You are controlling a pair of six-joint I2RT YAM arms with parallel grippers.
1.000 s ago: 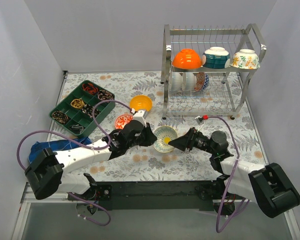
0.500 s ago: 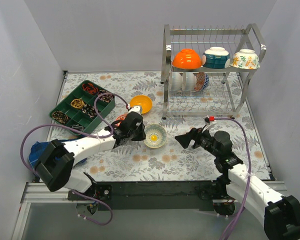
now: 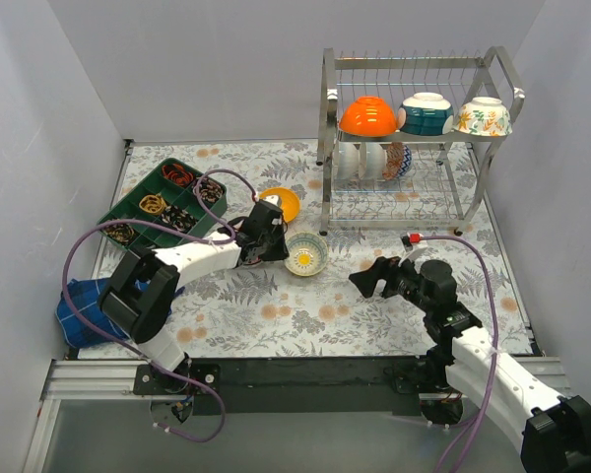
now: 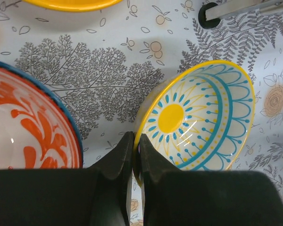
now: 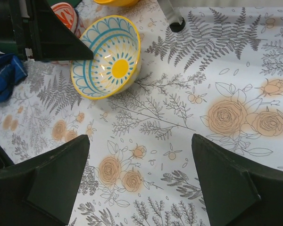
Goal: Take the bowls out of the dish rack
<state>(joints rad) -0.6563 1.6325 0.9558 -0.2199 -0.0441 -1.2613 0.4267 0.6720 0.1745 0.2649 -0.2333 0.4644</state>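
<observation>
Bowl (image 3: 305, 253) with a blue and yellow pattern sits tilted on the table (image 3: 276, 315), just in front of the left foot of the rack (image 3: 414, 56). Left claw (image 4: 136, 146) is clamped on its left rim. Right claw (image 5: 140, 141), jaws apart, faces it from the right, well apart.

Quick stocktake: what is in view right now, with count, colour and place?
shiny chrome wire dish rack: one, silver, far right.
round ceramic bowls on its top shelf: three, orange, teal, floral white.
ceramic bowls on its lower shelf: about three, white and patterned, on edge.
plain yellow ceramic bowl: one, table, left of rack.
yellow-rimmed blue-patterned ceramic bowl: one, tilted, table centre.
red-patterned ceramic bowl: one, white inside, next to it.
green plastic compartment tray: one, far left.
crumpled blue cloth: one, near left.
left pincer: black, shut on the tilted bowl's rim.
right pincer: black, open, over floral tablecloth.
</observation>
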